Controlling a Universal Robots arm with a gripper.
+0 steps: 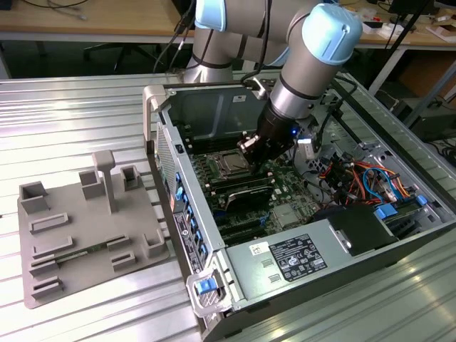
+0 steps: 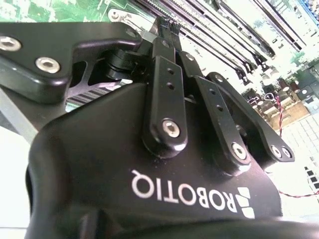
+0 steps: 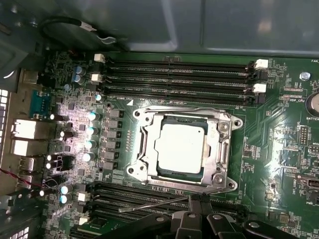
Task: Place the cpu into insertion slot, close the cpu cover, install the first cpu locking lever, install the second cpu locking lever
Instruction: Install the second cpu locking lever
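One chip seated already: the cpu lies flat in the insertion slot; the cpu cover looks folded down around it, its window framing the metal top; so by my reading the work stands at the first locking lever; that thin lever juts free just beside the slot, over the near bank of long memory slots; the tool sits at the lever's end, fingers drawn narrow, nearly together; whether they pinch it, I cannot tell; seating it likely calls for a steady press down and under its catch.
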